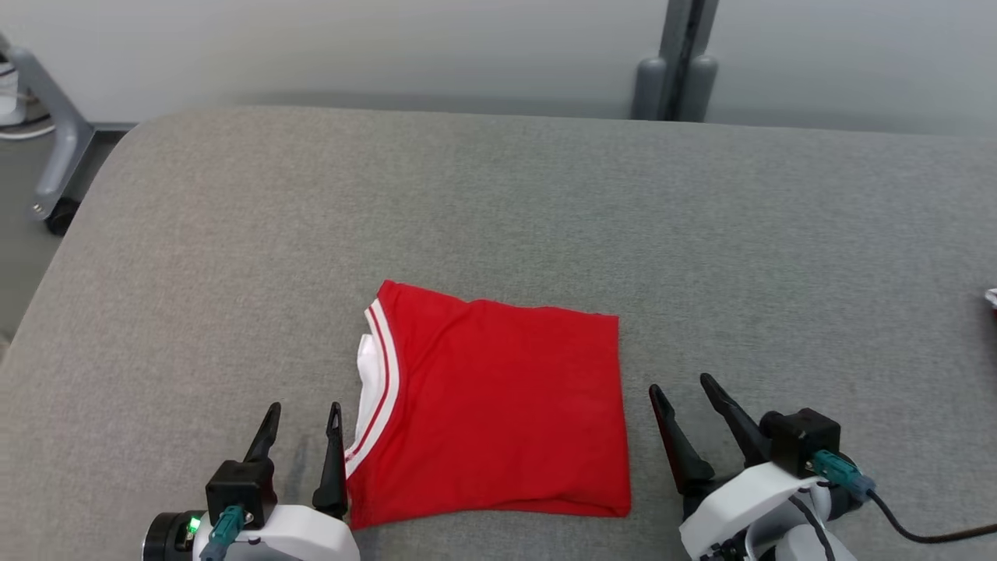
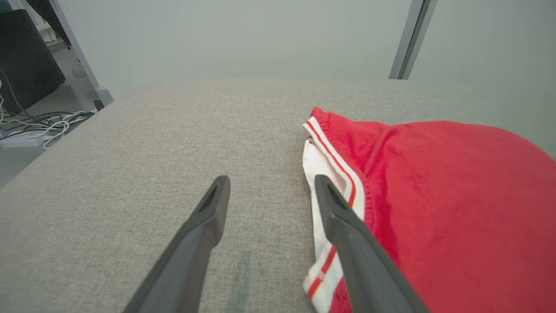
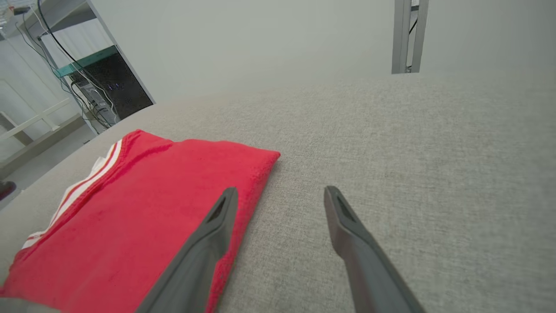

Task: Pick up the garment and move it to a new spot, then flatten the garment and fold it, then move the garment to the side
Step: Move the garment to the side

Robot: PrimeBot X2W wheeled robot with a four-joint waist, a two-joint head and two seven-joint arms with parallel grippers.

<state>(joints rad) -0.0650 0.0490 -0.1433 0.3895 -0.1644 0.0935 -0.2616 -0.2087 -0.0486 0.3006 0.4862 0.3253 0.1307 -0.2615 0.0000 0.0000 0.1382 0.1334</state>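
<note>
The garment (image 1: 494, 413) is red with white-and-red striped trim. It lies folded into a neat rectangle near the front middle of the grey padded surface (image 1: 498, 218). My left gripper (image 1: 304, 407) stands open just left of the garment's striped edge, nothing between its fingers. In the left wrist view the garment (image 2: 456, 208) lies right of my left gripper (image 2: 269, 182), whose right finger overlaps the trim. My right gripper (image 1: 681, 386) is open just right of the garment. In the right wrist view my right gripper (image 3: 280, 193) has its left finger over the garment's (image 3: 143, 204) edge.
A grey metal frame leg (image 1: 58, 132) stands off the surface's far left corner. A grey post (image 1: 678, 70) rises behind the far edge. A small pale object (image 1: 991, 298) peeks in at the right border. Cables (image 2: 39, 126) lie on the floor to the left.
</note>
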